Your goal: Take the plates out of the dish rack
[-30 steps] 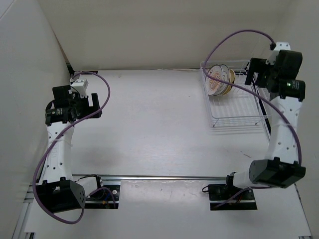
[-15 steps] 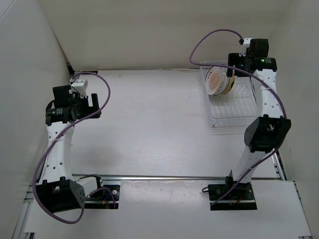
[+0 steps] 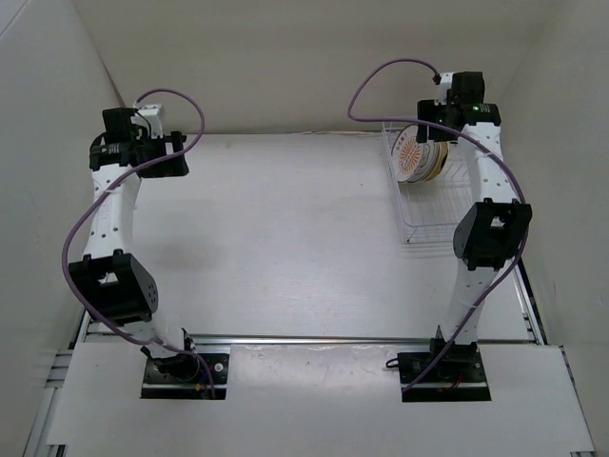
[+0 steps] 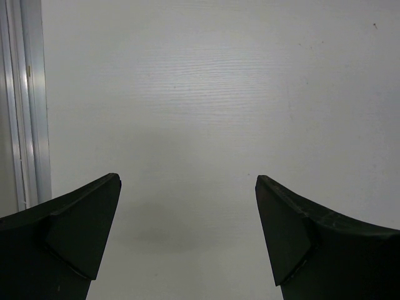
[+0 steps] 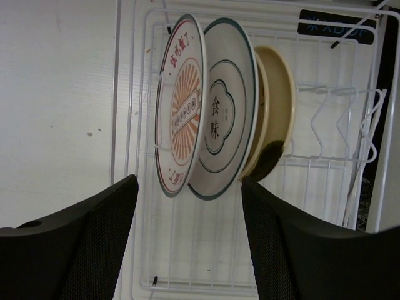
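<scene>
**Approach to the rack, before any grasp.** Over the last second the right arm has swung in from the right side of the dish rack point(image 3: 447, 209) and stretched out. Its wrist now sits above the far end of the rack, and the right gripper point(image 5: 189, 187) is spread wide and empty, looking down on the plates. The left arm has unfolded from its pose at mid-left and now reaches to the far left corner. The left gripper point(image 4: 187, 187) is also spread, with only bare surface between its fingers.

The plates have not shifted. The right wrist view shows four of them standing on edge, closely packed in the slots at the far end:
- a sunburst plate point(image 5: 181, 103) on the left
- a green-rimmed plate point(image 5: 222, 119) in the middle
- two cream-tan plates, one with a dark blotch, on the right

Whether neighbouring plates touch cannot be told.

This is judged to be the start of the first pick, since nothing is unloaded yet. The sunburst plate, being outermost, is probably the easiest to take. The tight spacing could let a finger knock the plate next to it.

**Setting.** The rack stands at the far right of a plain white table point(image 3: 285, 219). White walls point(image 3: 285, 67) close in the far, left and right sides. A metal rail point(image 3: 314, 338) runs along the near edge, and a purple cable point(image 3: 381, 81) loops from the right arm.
</scene>
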`<state>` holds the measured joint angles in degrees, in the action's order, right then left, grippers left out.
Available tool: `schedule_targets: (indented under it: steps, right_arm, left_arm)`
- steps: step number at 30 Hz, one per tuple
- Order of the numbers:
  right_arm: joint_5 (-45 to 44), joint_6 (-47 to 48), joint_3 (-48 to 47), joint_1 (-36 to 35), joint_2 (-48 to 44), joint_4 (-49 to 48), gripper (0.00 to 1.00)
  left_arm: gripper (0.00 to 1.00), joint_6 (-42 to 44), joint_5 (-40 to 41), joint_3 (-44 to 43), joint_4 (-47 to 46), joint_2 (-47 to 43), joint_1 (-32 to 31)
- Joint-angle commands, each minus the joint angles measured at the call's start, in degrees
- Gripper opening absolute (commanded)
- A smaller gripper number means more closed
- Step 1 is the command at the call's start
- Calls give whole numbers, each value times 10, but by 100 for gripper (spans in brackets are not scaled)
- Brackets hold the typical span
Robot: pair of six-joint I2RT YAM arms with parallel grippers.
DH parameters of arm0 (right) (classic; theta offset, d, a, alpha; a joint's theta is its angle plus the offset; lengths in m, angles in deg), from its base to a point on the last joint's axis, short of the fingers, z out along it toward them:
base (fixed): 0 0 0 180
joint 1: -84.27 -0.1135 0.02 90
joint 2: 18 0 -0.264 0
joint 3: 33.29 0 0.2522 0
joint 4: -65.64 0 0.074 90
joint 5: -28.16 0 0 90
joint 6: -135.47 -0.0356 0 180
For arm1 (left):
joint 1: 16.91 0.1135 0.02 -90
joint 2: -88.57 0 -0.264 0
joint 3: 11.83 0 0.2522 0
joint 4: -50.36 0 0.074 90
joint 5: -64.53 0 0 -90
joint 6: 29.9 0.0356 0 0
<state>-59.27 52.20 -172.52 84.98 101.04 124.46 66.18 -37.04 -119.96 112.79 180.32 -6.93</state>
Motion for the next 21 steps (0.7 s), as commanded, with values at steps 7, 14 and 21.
schedule_targets:
  steps: [7,14,21]
  right_arm:
    - [-12,7,-54,-14,56,-20,70]
    - [-17,7,-65,-14,103,-20,64]
    - [-17,12,-88,-19,134,-25,9]
  left_arm:
    - [100,10,-80,-33,13,39,1]
    - [100,16,-46,-45,18,63,-49]
    - [100,-5,-76,-114,26,92,-119]
